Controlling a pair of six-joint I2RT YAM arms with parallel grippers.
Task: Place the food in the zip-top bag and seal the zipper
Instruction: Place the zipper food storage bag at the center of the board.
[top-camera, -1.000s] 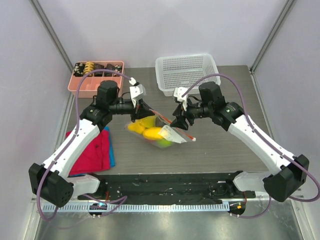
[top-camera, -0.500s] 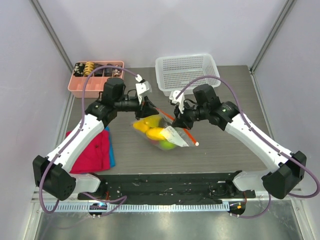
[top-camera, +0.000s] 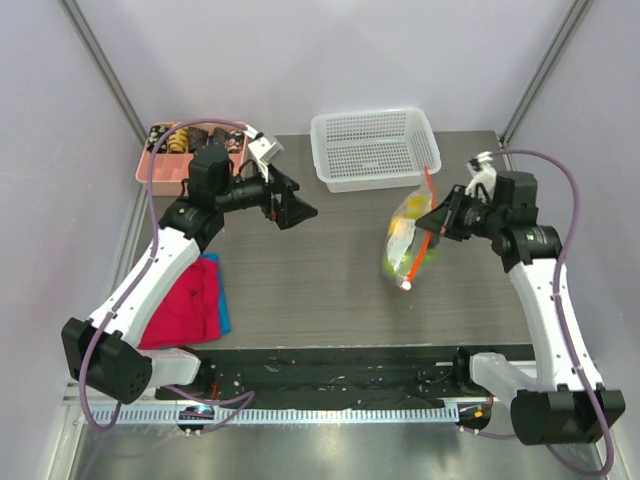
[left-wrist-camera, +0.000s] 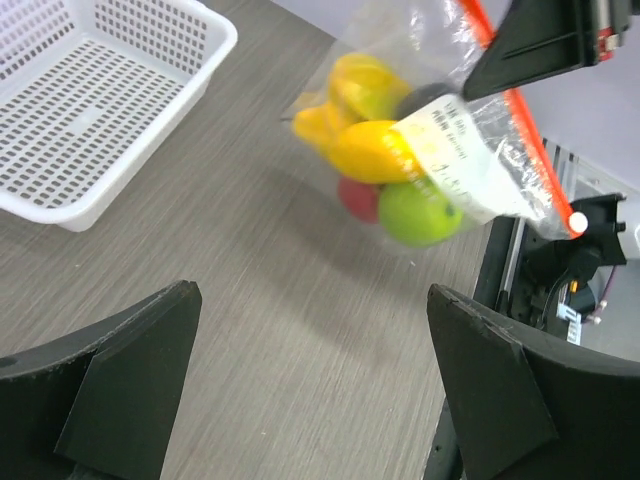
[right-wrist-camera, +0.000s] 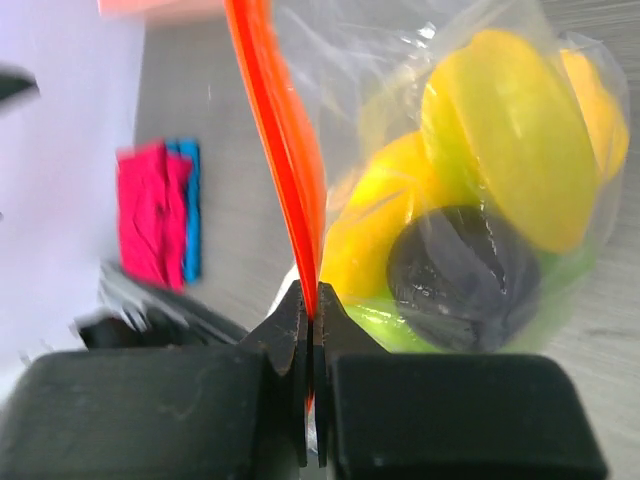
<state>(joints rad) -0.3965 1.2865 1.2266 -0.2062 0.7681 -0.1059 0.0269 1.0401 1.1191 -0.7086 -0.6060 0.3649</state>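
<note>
1. The left arm (top-camera: 160, 265) angles up from the near-left corner over the grey table (top-camera: 300, 290). The left gripper (top-camera: 292, 207) hovers with its fingers spread wide, holding nothing.
2. The zip-top bag (top-camera: 410, 215) dangles right of centre, near the white basket (top-camera: 372, 150) (lemons (left-wrist-camera: 375, 150), green apple (left-wrist-camera: 420, 210) and plum (right-wrist-camera: 460, 275) inside).
3. The right arm (top-camera: 545, 290) bends inward, with the right gripper (top-camera: 437, 220) pinched tight on the zipper (top-camera: 431, 185).

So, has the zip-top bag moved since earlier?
Yes: the zip-top bag went right, from below the left corner of the white basket to below its right corner, held by the right gripper.
</note>
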